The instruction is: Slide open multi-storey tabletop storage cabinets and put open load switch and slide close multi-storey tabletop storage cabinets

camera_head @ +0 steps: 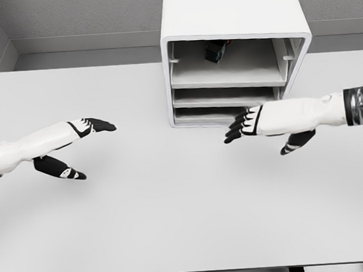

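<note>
A white multi-storey cabinet [233,28] stands at the back middle of the table, its front open and three shelves showing. A small dark load switch [216,50] sits at the back of the top shelf. My right hand [239,127] hovers just in front of the cabinet's bottom shelf, fingers extended and relaxed, holding nothing. My left hand [89,132] floats over the left part of the table, well away from the cabinet, its fingers straight and thumb spread, also with nothing in it.
The white table [174,210] stretches wide in front of the cabinet. Grey walls rise behind it, and the table's front edge runs along the bottom of the view.
</note>
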You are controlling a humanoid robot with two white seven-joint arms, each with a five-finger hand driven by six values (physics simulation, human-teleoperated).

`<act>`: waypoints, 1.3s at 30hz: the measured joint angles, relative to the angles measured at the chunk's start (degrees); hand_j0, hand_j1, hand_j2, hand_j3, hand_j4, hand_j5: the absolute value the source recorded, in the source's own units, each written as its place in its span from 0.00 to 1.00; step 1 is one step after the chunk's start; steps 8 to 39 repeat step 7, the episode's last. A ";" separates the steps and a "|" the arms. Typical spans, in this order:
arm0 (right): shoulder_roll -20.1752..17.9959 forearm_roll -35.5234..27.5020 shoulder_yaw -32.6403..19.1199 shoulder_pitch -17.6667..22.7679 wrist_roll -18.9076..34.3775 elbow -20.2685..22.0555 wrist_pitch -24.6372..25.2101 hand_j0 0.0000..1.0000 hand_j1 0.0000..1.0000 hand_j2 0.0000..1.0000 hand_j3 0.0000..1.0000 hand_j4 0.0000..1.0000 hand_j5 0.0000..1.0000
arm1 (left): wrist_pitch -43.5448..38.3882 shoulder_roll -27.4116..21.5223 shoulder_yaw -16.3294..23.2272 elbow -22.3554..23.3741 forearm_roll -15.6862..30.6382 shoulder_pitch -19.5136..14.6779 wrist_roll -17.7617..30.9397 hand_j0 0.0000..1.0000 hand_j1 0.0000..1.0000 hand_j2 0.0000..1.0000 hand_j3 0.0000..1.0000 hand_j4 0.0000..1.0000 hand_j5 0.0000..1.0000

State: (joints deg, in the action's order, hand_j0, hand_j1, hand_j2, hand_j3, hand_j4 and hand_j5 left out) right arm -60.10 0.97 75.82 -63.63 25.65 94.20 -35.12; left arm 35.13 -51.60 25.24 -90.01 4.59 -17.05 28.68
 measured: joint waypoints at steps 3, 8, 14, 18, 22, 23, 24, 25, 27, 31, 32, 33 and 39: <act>-0.35 0.01 1.60 0.00 -0.25 -1.01 0.01 1.00 1.00 1.00 1.00 1.00 1.00 | 0.00 -0.14 0.00 1.01 -0.09 0.09 -0.01 1.00 1.00 1.00 1.00 1.00 1.00; -0.69 0.08 3.40 -0.09 -0.39 -2.04 0.01 1.00 1.00 1.00 1.00 1.00 1.00 | 0.00 -0.24 0.00 1.58 -0.12 0.09 -0.01 1.00 1.00 1.00 1.00 1.00 1.00; -0.69 0.08 3.40 -0.09 -0.39 -2.04 0.01 1.00 1.00 1.00 1.00 1.00 1.00 | 0.00 -0.24 0.00 1.58 -0.12 0.09 -0.01 1.00 1.00 1.00 1.00 1.00 1.00; -0.69 0.08 3.40 -0.09 -0.39 -2.04 0.01 1.00 1.00 1.00 1.00 1.00 1.00 | 0.00 -0.24 0.00 1.58 -0.12 0.09 -0.01 1.00 1.00 1.00 1.00 1.00 1.00; -0.69 0.08 3.40 -0.09 -0.39 -2.04 0.01 1.00 1.00 1.00 1.00 1.00 1.00 | 0.00 -0.24 0.00 1.58 -0.12 0.09 -0.01 1.00 1.00 1.00 1.00 1.00 1.00; -0.69 0.08 3.40 -0.09 -0.39 -2.04 0.01 1.00 1.00 1.00 1.00 1.00 1.00 | 0.00 -0.24 0.00 1.58 -0.12 0.09 -0.01 1.00 1.00 1.00 1.00 1.00 1.00; -0.69 0.08 3.40 -0.09 -0.39 -2.04 0.01 1.00 1.00 1.00 1.00 1.00 1.00 | 0.00 -0.24 0.00 1.58 -0.12 0.09 -0.01 1.00 1.00 1.00 1.00 1.00 1.00; -0.69 0.08 3.40 -0.09 -0.39 -2.04 0.01 1.00 1.00 1.00 1.00 1.00 1.00 | 0.00 -0.24 0.00 1.58 -0.12 0.09 -0.01 1.00 1.00 1.00 1.00 1.00 1.00; -0.69 0.08 3.40 -0.09 -0.39 -2.04 0.01 1.00 1.00 1.00 1.00 1.00 1.00 | 0.00 -0.24 0.00 1.58 -0.12 0.09 -0.01 1.00 1.00 1.00 1.00 1.00 1.00; -0.69 0.08 3.40 -0.09 -0.39 -2.04 0.01 1.00 1.00 1.00 1.00 1.00 1.00 | 0.00 -0.24 0.00 1.58 -0.12 0.09 -0.01 1.00 1.00 1.00 1.00 1.00 1.00; -0.69 0.08 3.40 -0.09 -0.39 -2.04 0.01 1.00 1.00 1.00 1.00 1.00 1.00 | 0.00 -0.24 0.00 1.58 -0.12 0.09 -0.01 1.00 1.00 1.00 1.00 1.00 1.00; -0.69 0.08 3.40 -0.09 -0.39 -2.04 0.01 1.00 1.00 1.00 1.00 1.00 1.00 | 0.00 -0.24 0.00 1.58 -0.12 0.09 -0.01 1.00 1.00 1.00 1.00 1.00 1.00; -0.69 0.08 3.40 -0.09 -0.39 -2.04 0.01 1.00 1.00 1.00 1.00 1.00 1.00 | 0.00 -0.24 0.00 1.58 -0.12 0.09 -0.01 1.00 1.00 1.00 1.00 1.00 1.00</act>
